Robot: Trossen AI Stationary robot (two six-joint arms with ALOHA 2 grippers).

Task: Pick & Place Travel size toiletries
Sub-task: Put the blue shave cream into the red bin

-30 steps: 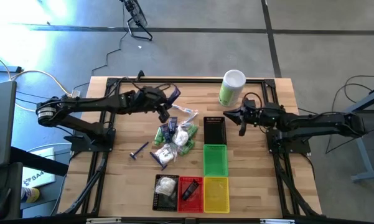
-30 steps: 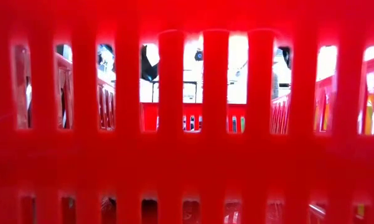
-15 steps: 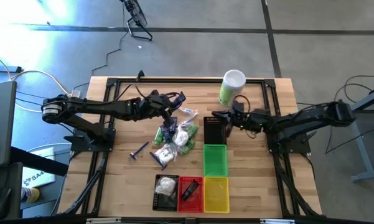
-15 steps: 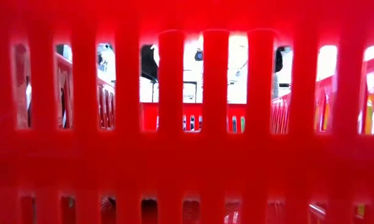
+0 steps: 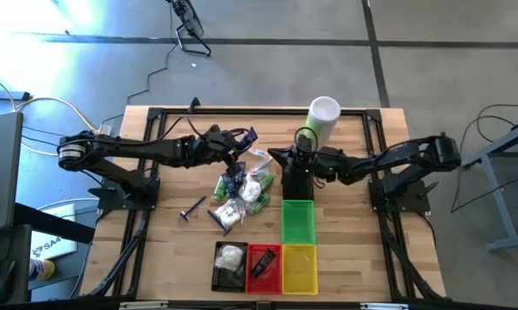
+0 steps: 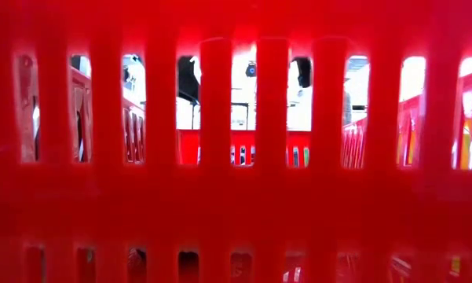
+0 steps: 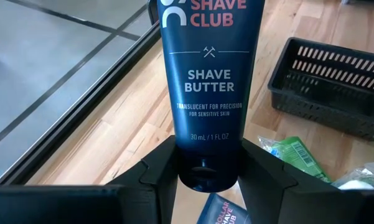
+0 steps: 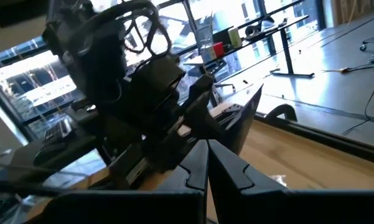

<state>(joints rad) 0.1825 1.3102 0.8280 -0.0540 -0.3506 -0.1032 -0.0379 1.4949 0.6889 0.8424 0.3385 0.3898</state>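
red basket (image 6: 236,196) blocks low view, tube (image 7: 208,93) top cropped

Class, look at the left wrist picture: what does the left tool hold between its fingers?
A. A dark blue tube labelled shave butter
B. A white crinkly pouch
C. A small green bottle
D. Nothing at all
A: in the left wrist view the left tool is clamped on the cap end of a dark blue tube printed "SHAVE BUTTER".
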